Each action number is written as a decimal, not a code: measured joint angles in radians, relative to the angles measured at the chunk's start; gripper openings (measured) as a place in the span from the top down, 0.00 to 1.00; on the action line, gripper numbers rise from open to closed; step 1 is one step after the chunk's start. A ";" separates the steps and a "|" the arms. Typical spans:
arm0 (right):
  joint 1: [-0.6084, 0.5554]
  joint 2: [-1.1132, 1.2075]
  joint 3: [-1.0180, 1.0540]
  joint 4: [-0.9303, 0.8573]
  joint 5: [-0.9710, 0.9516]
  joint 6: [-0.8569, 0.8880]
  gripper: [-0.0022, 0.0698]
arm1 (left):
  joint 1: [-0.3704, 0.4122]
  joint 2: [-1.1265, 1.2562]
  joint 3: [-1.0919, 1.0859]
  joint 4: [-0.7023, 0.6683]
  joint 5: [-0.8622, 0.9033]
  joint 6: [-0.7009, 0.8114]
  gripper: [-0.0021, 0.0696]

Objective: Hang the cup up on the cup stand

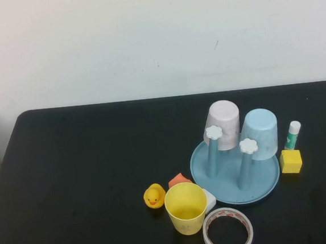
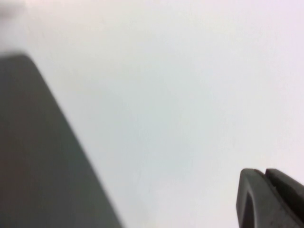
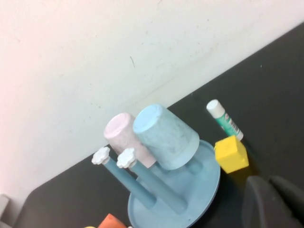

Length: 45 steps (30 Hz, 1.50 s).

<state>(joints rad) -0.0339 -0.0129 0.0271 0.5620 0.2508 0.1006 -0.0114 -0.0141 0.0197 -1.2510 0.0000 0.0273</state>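
The yellow cup (image 1: 186, 208) stands upright, mouth up, on the black table near the front, just left of the cup stand (image 1: 266, 182). The light blue stand has two bare pegs with white flower caps (image 1: 213, 132). A pink cup (image 1: 223, 123) and a light blue cup (image 1: 260, 132) hang upside down on its rear pegs. Neither arm shows in the high view. My left gripper (image 2: 264, 173) is shut and empty, facing the white wall. My right gripper (image 3: 270, 181) is shut and empty, held back in front of the stand (image 3: 209, 183).
A rubber duck (image 1: 154, 196) and an orange block (image 1: 179, 180) lie left of the stand. A white tape roll (image 1: 228, 230) sits at the front edge. The yellow cube (image 1: 290, 161) and a glue stick (image 1: 292, 134) stand right of the stand.
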 joint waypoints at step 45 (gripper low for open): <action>0.000 0.000 0.000 0.007 0.063 -0.229 0.97 | -0.291 1.214 -0.937 0.958 0.894 0.672 0.97</action>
<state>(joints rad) -0.0339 -0.0129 0.0271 0.5686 0.3136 -0.1287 -0.3024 1.1996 -0.9173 -0.2929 0.8941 0.6990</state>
